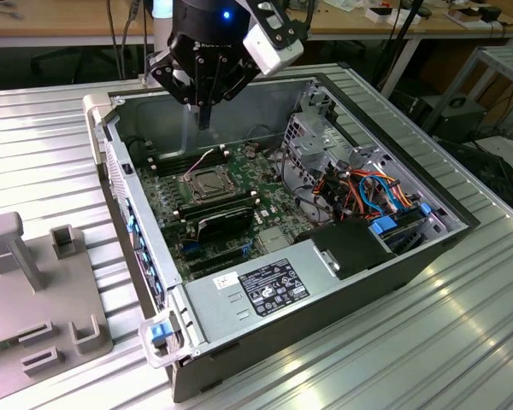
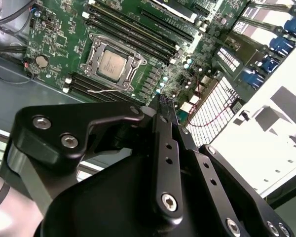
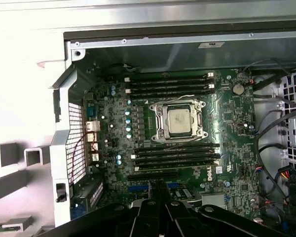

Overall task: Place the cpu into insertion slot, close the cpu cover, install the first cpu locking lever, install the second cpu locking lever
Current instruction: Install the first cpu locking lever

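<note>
Open computer case (image 1: 111,171) lies on its side on a ribbed metal table (image 1: 462,342), green motherboard (image 1: 167,205) facing up.

Gripper (image 1: 203,115) hangs at 12 o'clock over the case, fingers pointing down, well apart from the board. Claw is narrow: in the second wrist view the two black fingers (image 2: 164,148) run together to a single tip, with nothing between them.

Cpu (image 3: 178,121) sits in the insertion slot (image 3: 178,142), silver top up, flat and square to the socket. In the exterior view the cpu is at 6 o'clock from the fingertips, near the middle of the board.

Cpu cover (image 3: 159,121) is down, and its metal frame rings the chip in both wrist views. A thin wire lever (image 3: 175,98) arcs along one side of the socket, lifted a little off the frame. Cannot tell whether it is hooked. The second wrist view shows another bright wire (image 2: 106,91) along one edge of the socket.

Long black memory slots (image 3: 167,84) flank the socket on two opposite sides.

In the exterior view:
- Power supply (image 1: 269,286) with a white label at 5 o'clock from the socket.
- Tangle of orange, red and blue cables (image 1: 368,188) at 3 o'clock.
- Grey fixture plate (image 1: 34,282) with upright blocks at 8 o'clock, outside the case on the table.
</note>
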### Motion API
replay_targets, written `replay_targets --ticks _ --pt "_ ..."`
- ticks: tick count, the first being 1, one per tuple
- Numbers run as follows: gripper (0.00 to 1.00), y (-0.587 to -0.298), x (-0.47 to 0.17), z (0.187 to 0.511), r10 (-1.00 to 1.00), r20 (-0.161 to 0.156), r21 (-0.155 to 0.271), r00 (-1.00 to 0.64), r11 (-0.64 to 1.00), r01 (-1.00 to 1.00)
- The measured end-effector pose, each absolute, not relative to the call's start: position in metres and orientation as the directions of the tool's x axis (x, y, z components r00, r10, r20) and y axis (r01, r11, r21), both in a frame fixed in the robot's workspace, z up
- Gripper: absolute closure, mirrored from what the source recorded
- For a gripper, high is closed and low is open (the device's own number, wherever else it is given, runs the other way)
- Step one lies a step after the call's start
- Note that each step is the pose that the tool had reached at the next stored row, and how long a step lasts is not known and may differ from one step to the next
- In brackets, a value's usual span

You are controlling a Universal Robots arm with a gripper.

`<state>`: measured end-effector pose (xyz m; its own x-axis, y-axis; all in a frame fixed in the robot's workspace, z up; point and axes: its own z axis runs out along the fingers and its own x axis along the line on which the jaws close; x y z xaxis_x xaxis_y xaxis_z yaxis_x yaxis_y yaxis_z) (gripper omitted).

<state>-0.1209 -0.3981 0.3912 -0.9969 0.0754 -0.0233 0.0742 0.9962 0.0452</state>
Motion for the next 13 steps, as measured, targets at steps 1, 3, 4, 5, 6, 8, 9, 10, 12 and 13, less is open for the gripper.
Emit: replay_targets --ticks 1,3,4,5,6,8,9,10,12,13 --pt "0.89 -0.396 -0.118 0.389 0.075 -0.023 0.045 -0.997 0.996 0.074" --pt "0.89 -0.392 -0.110 0.384 0.075 -0.023 0.045 -0.997 0.996 0.074" --pt "0.89 -0.389 -0.107 0.382 0.075 -0.023 0.045 -0.997 0.996 0.074" --pt "0.89 -0.387 -0.106 0.380 0.076 -0.023 0.045 -0.997 0.996 0.074" --pt "0.89 -0.384 -0.105 0.377 0.075 -0.023 0.045 -0.997 0.996 0.074" --pt "0.89 -0.378 -0.102 0.372 0.075 -0.023 0.045 -0.997 0.996 0.074" --pt "0.89 -0.374 -0.100 0.369 0.075 -0.023 0.045 -0.997 0.996 0.074" --pt "0.89 -0.370 -0.099 0.366 0.075 -0.023 0.045 -0.997 0.996 0.074" --pt "0.89 -0.367 -0.098 0.362 0.075 -0.023 0.045 -0.997 0.996 0.074" --pt "0.89 -0.366 -0.097 0.359 0.075 -0.023 0.045 -0.997 0.996 0.074"
